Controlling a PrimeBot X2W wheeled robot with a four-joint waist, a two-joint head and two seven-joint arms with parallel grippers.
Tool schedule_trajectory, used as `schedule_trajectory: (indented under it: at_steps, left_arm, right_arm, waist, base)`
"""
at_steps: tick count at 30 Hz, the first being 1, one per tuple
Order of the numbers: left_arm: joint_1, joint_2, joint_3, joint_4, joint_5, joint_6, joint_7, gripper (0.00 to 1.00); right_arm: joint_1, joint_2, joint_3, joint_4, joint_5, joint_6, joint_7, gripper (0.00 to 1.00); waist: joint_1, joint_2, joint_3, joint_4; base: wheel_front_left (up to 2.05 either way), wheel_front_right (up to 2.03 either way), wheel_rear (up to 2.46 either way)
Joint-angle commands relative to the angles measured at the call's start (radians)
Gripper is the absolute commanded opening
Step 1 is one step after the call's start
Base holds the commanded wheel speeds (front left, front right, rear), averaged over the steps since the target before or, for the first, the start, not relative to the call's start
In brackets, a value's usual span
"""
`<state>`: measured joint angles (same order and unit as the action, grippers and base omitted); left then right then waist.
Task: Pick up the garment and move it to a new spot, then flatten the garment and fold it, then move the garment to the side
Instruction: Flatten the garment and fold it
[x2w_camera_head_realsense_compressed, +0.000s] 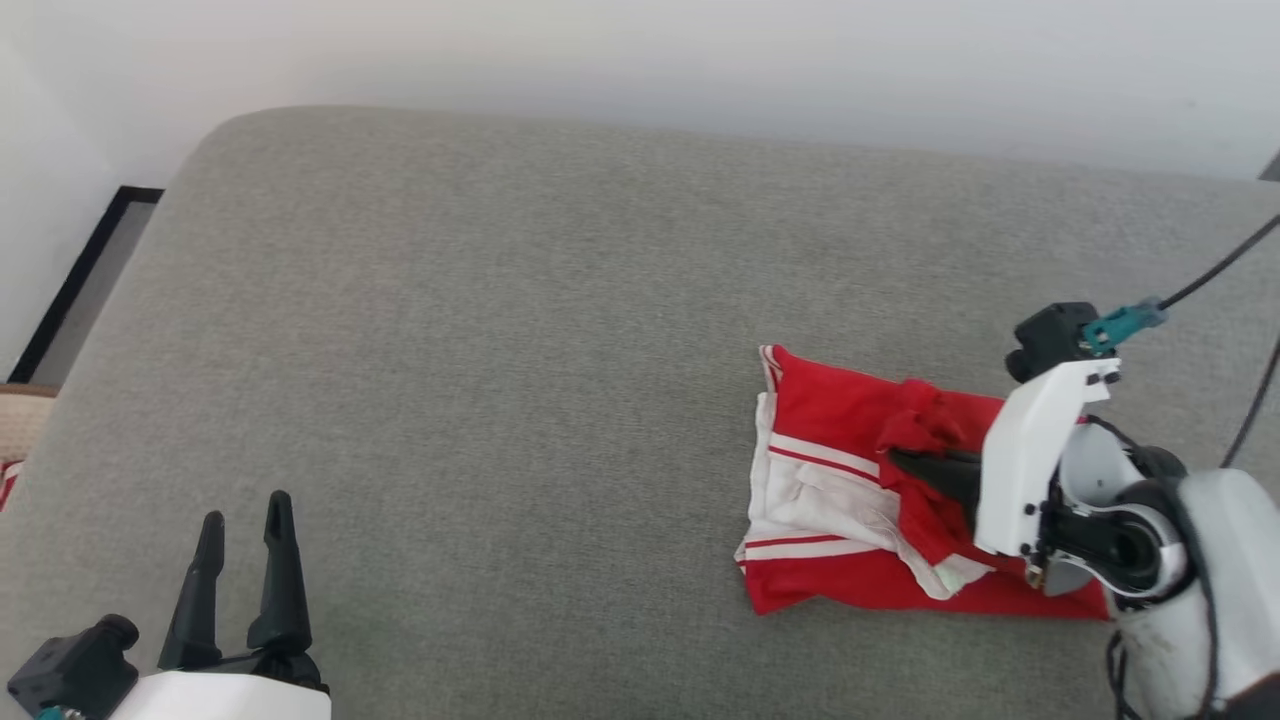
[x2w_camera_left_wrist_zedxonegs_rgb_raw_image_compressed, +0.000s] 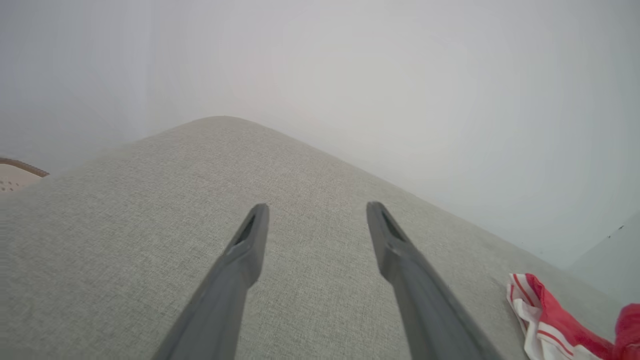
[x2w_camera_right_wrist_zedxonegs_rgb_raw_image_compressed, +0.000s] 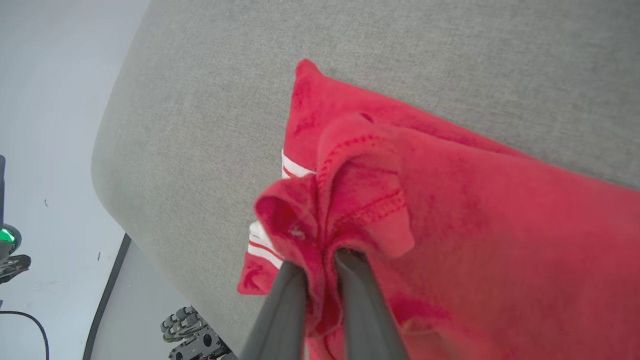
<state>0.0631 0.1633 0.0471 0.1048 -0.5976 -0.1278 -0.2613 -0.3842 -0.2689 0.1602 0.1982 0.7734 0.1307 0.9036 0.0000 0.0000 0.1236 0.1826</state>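
Right gripper (x2w_camera_head_realsense_compressed: 900, 460) is pinching a fold of the red garment (x2w_camera_head_realsense_compressed: 840, 400) on a grey cushion (x2w_camera_head_realsense_compressed: 500, 350); left gripper (x2w_camera_head_realsense_compressed: 246, 510) is hovering, spread wide.

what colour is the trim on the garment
White bands with thin red stripes on the bright red fabric garment, clearest in the head view.

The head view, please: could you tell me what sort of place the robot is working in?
Probably an indoor room, home-like or a test setup: a broad grey upholstered surface, like a bed or sofa cushion, stands against a bare pale wall, with the red garment lying on it.
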Motion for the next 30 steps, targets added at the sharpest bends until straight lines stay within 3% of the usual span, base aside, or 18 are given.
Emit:
schedule_trajectory:
  at_steps: [1,7,8,10,11,12,20,30]
  left_arm:
    - [-0.015,0.003,-0.003,0.002,-0.001,-0.004,-0.005,1.00]
    - [-0.018,0.002,-0.008,0.008,-0.008,-0.004,-0.005,1.00]
    - [-0.018,0.001,-0.009,0.010,-0.012,-0.004,-0.005,1.00]
    - [-0.018,0.003,-0.013,0.010,-0.015,-0.004,-0.005,1.00]
    - [-0.017,0.003,-0.012,0.012,-0.017,-0.004,-0.005,1.00]
    - [-0.016,0.002,-0.010,0.012,-0.019,-0.004,-0.005,1.00]
    - [-0.001,0.000,0.001,0.013,-0.029,-0.004,-0.005,1.00]
    - [0.016,0.003,0.019,0.003,-0.034,-0.004,-0.005,1.00]
  right_arm:
    - [-0.023,0.016,0.018,0.026,0.006,0.000,-0.024,0.00]
    - [-0.060,0.025,0.065,0.114,0.004,0.000,-0.074,0.00]
    - [-0.068,0.025,0.074,0.131,0.001,0.000,-0.083,0.12]
    - [-0.083,0.019,0.095,0.155,-0.007,0.000,-0.097,0.51]
    - [-0.090,0.018,0.107,0.162,-0.007,0.000,-0.101,0.88]
    - [-0.097,0.013,0.121,0.165,-0.010,0.000,-0.102,1.00]
    - [-0.136,-0.045,0.210,0.095,-0.022,0.000,-0.115,1.00]
    - [-0.090,-0.110,0.152,-0.021,-0.066,0.000,-0.224,1.00]
  waist:
    - [0.0000,0.0000,-0.003,0.016]
    - [0.0000,0.0000,-0.003,0.038]
    - [0.0000,0.0000,-0.002,0.040]
    - [0.0000,0.0000,-0.002,0.043]
    - [0.0000,0.0000,-0.002,0.043]
    - [0.0000,0.0000,-0.002,0.042]
    - [0.0000,0.0000,-0.007,0.009]
    - [0.0000,0.0000,-0.029,-0.067]
  base:
    - [0.00,0.00,0.00]
    - [0.00,0.00,0.00]
    - [0.00,0.00,0.00]
    - [0.00,0.00,0.00]
    - [0.00,0.00,0.00]
    - [0.00,0.00,0.00]
    - [0.00,0.00,0.00]
    - [0.00,0.00,0.00]
